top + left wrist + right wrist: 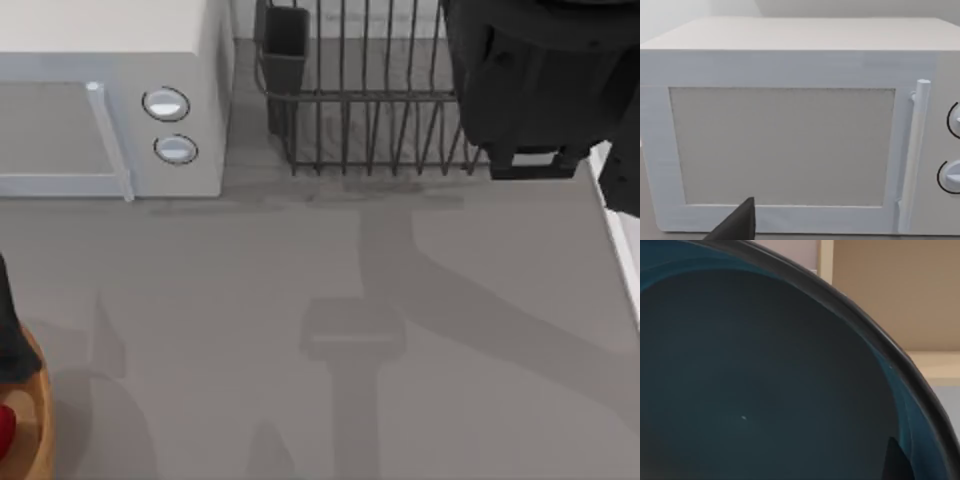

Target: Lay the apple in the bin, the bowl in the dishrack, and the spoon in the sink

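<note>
Looming closest to the overhead camera, the right arm (540, 80) is a big black mass at the far right of the table, hanging over the right end of the dishrack (370, 100). Its wrist view looks straight into the deep blue bowl (765, 380), whose dark rim curves across the picture, with one dark fingertip (897, 462) showing against the inside of the bowl. Whether the jaws pinch the bowl I cannot tell.

Next in size, the white microwave (110, 100) fills the far left corner, its door handle and two round knobs facing the near side. A narrow strip of grey table (330, 300) separates its right edge from the dishrack. The rack's upright dark bars run along the far edge, with the dark utensil cup (285, 50) on its left corner.

A white raised edge of the sink (615, 220) runs down the right border. Between all these, the middle of the table lies open and wide, crossed by arm shadows.

At the near left corner, the orange-brown bin (38, 420) is cut by the frame edge; the red apple (5, 430) sits inside it. The left arm (10, 330) rises dark just above the bin. Its wrist camera faces the microwave door, with one dark fingertip (737, 222) in view; its jaws' spread I cannot tell.
</note>
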You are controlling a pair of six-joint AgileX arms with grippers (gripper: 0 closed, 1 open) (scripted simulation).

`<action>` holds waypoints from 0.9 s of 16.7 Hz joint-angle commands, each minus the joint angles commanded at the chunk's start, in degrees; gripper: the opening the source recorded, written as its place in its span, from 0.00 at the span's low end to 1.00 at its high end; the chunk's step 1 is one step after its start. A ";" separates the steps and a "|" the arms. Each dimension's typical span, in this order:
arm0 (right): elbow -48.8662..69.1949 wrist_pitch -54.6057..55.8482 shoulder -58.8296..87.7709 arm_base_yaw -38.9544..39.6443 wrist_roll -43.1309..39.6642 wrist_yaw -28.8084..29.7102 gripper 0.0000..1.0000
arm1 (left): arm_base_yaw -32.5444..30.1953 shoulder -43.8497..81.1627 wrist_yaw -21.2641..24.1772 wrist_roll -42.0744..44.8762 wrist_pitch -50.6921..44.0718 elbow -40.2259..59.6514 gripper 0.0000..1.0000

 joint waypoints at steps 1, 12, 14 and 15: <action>0.00 0.00 0.00 0.00 0.00 0.00 0.00 | 0.00 0.00 0.00 0.00 0.00 0.00 1.00; -2.97 25.97 21.89 -13.52 -0.59 -12.92 0.00 | 0.00 0.00 0.00 0.00 0.00 0.00 1.00; -4.21 33.38 27.59 -17.54 -0.74 -16.95 0.00 | 0.00 0.00 0.00 0.00 0.00 0.00 1.00; -4.77 36.21 29.92 -19.33 -0.78 -18.76 0.00 | 0.00 0.00 0.00 0.00 0.00 0.00 1.00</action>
